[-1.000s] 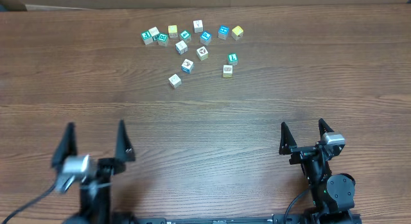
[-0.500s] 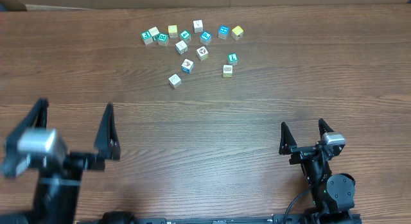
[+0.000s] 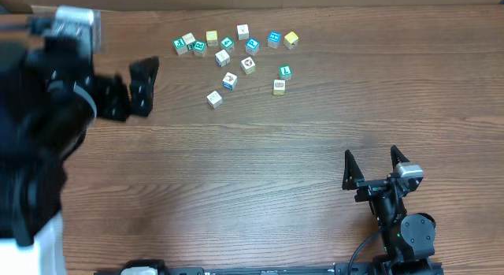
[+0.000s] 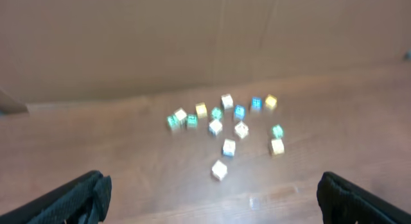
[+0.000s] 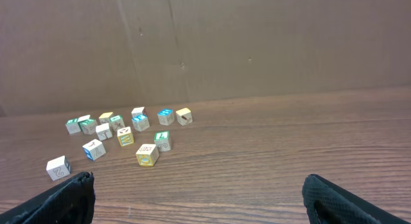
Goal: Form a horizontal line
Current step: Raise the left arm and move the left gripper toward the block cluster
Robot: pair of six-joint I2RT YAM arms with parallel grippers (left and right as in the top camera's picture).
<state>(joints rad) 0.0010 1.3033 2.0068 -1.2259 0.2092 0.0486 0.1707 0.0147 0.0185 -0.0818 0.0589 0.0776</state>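
Basically nothing done yet imo. The four cubes for the line are scattered on the far side of the desk (image 3: 236, 172): plain white cube (image 3: 214, 98), blue-edged white cube (image 3: 229, 80), tan cube (image 3: 279, 87) and teal-green letter cube (image 3: 285, 72) (those last two are right next to each other), just below the other cubes (image 3: 252, 46). The left gripper (image 3: 130, 90) hovers left of them and the right gripper (image 3: 371, 153) is well back, both with fingers spread and empty. All the lining up is left to do.

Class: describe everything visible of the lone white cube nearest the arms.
The white cube is tiny and pale, with a faint grey picture on top. It sits flat on the brown wood-grain table, turned slightly askew, apart from the other cubes. Only the table touches it.
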